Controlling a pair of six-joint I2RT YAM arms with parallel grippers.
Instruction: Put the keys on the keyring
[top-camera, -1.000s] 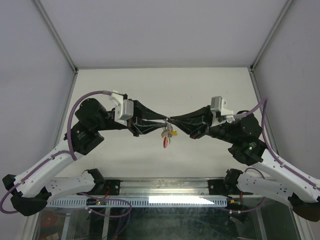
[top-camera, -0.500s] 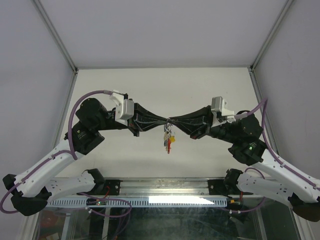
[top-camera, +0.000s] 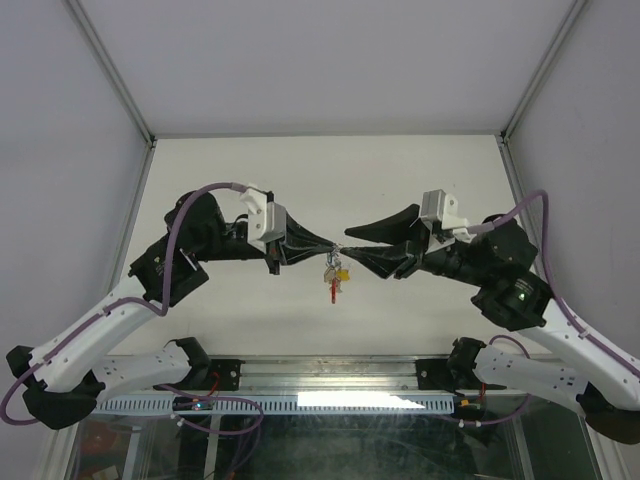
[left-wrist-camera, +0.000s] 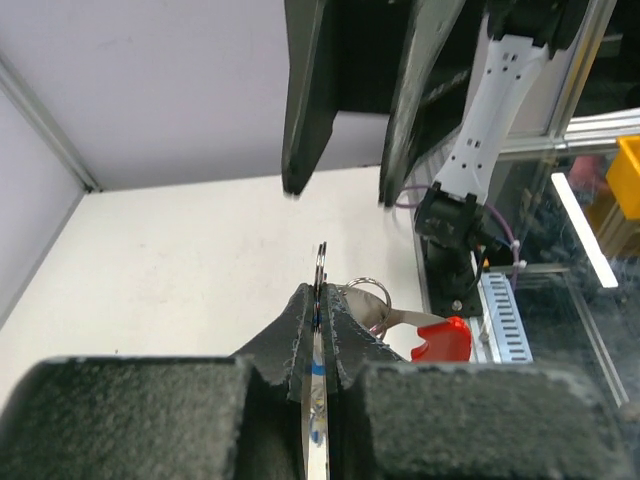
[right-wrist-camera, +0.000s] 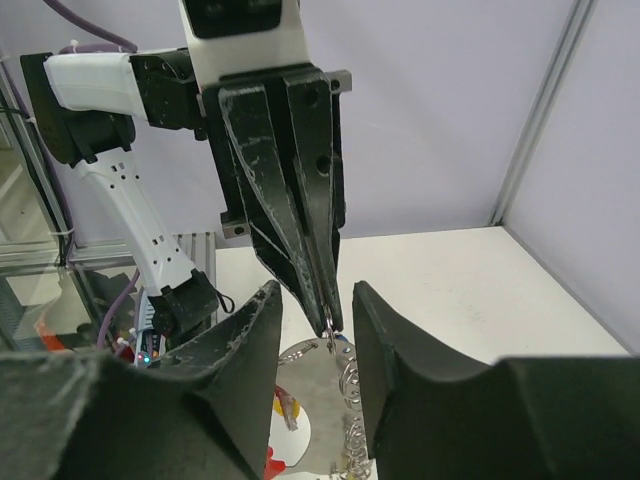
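Note:
My left gripper (top-camera: 333, 250) is shut on the keyring (left-wrist-camera: 322, 266), a thin silvery loop seen edge-on between its pads (left-wrist-camera: 304, 310), held above the table. Below it hangs the bunch of keys (top-camera: 334, 275), with a yellow head (top-camera: 343, 272) and a red head (top-camera: 333, 293). The left wrist view shows the red key (left-wrist-camera: 443, 340) beside a second small ring (left-wrist-camera: 366, 292). My right gripper (top-camera: 347, 245) faces the left one, open, with a finger on each side of the left tip and the keyring (right-wrist-camera: 330, 324). Yellow key (right-wrist-camera: 285, 405) and a coiled spring (right-wrist-camera: 350, 420) dangle below.
The white table (top-camera: 300, 170) lies under the hanging bunch, boxed in by pale walls and metal corner posts. A metal rail (top-camera: 330, 400) with cable ducting runs along the near edge between the arm bases.
My right gripper has opened and let go of the ring. My left gripper has shut on it, and the bunch now hangs from the left gripper alone.

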